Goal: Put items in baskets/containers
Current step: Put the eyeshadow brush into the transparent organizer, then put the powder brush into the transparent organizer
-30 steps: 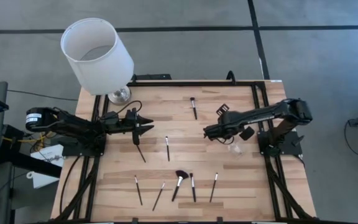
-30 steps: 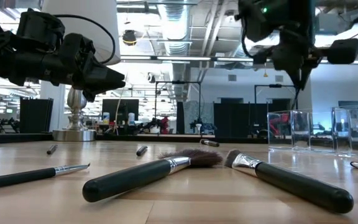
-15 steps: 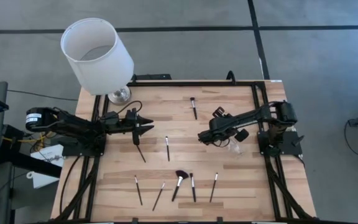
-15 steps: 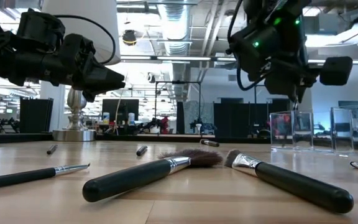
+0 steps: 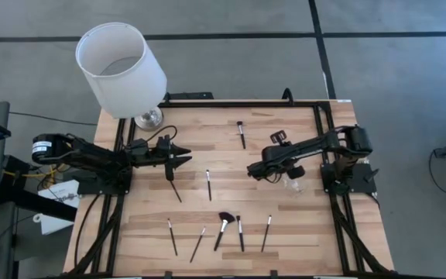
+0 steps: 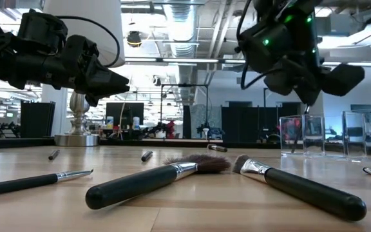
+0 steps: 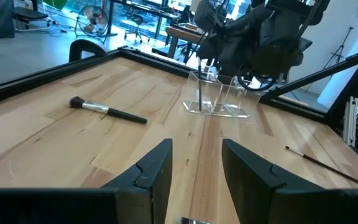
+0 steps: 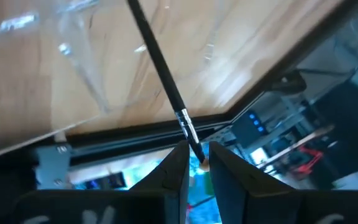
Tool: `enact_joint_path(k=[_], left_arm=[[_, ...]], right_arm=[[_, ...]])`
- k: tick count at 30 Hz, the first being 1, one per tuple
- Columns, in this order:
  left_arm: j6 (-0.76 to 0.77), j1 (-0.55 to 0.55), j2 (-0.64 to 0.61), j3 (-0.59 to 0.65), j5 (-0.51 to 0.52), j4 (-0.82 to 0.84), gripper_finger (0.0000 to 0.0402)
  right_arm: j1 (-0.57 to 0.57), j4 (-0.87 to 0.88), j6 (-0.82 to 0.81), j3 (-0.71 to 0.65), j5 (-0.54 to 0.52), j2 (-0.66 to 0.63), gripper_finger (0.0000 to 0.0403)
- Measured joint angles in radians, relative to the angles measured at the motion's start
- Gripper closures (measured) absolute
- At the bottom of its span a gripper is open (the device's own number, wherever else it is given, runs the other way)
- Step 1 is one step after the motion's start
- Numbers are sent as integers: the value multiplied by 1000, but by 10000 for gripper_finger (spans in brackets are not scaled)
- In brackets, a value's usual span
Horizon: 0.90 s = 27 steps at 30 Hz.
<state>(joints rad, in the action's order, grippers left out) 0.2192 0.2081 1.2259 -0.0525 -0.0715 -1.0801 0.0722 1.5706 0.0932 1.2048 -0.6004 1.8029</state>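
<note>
A clear container point(image 5: 294, 184) stands on the table's right side. One slim black brush point(image 7: 202, 93) stands in it, handle down and leaning. My right gripper point(image 8: 199, 163) slants down over the container with its fingers a little apart. The brush's head end sits between them. My left gripper point(image 5: 183, 153) waits at the left, level and open, with nothing between its fingers point(image 7: 154, 168). Several brushes lie flat on the wood. One is at the far middle point(image 5: 241, 133) and two near the centre point(image 5: 208, 184). A fluffy one point(image 5: 224, 229) lies in the near row. My right gripper has the brush's head end, past the silver ferrule point(image 8: 188, 129), between its fingertips. It comes from above, slanting down, and the handle point(image 8: 157, 59) runs down into the container. Background shows beside the brush, and I cannot tell whether either finger touches it.
A white lampshade point(image 5: 121, 66) on a silver foot point(image 5: 148, 118) stands at the far left corner. A black frame point(image 5: 320, 124) edges the table. Mostly bare wood lies between the arms and the near row of brushes point(image 6: 153, 183).
My right gripper has come down toward the container and a little toward the table's left, rolling about its own axis. The brush below it has gone down with it, handle first into the container. My left gripper has kept still.
</note>
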Motion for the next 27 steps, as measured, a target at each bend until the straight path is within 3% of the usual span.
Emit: enact_joint_path(k=[3,10,16,22,27], left_arm=[[0,0,0,0,0,0,266],[0,0,0,0,0,0,266],[0,0,0,0,0,0,266],[0,0,0,0,0,-1,266],[-1,0,0,0,0,-1,266]], right_arm=[[8,0,-86,1,6,-32,349],[30,0,-203,26,135,-172,349],[65,-29,-401,52,103,-299,349],[81,-309,-528,55,-23,-362,349],[52,-680,-386,55,-97,-347,347]])
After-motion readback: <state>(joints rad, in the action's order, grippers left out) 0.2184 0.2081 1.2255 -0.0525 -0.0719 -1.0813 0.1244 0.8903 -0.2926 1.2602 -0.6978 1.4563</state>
